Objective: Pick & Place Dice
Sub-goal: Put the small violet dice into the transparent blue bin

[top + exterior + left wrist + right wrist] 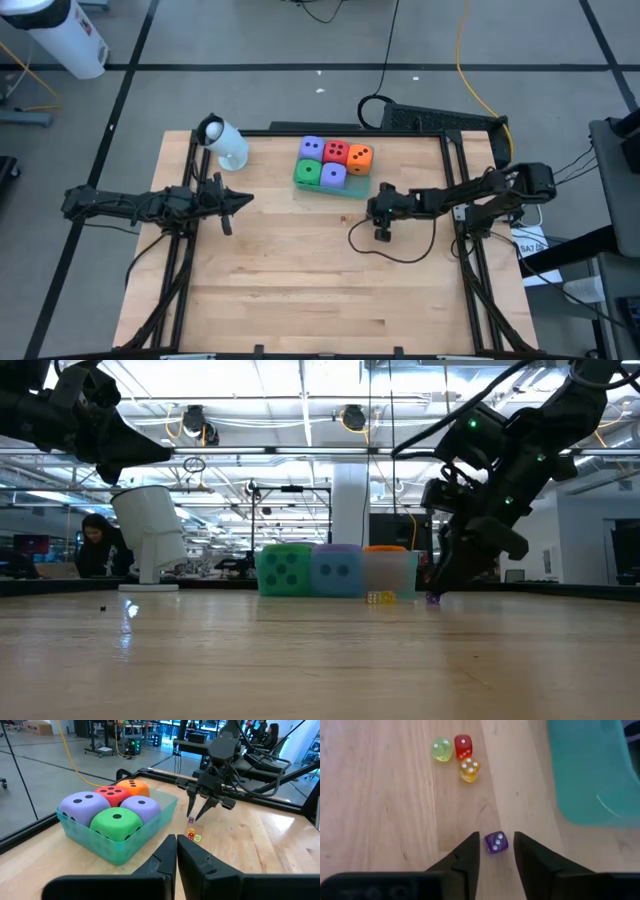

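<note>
Grasp step in hand. My right tool (pixel 381 234) points down at the tabletop (pixel 300 280), fingers spread, straddling the small purple die (pixel 496 843), which sits on the wood between the tips, not yet pinched. Next move: close squarely on it, then lift. It's tiny, so I judge it could squirt out. The die is a cube, no long axis; three-pip face up, sides slightly skewed to the fingers. Ahead of the tool lie green (pixel 442 749), red (pixel 463 746) and yellow (pixel 469 770) small dice, clustered. The teal tray (pixel 145 832) of big foam cubes is just beside. Left tool (pixel 176 842) waits well apart, fingers pressed together.
</note>
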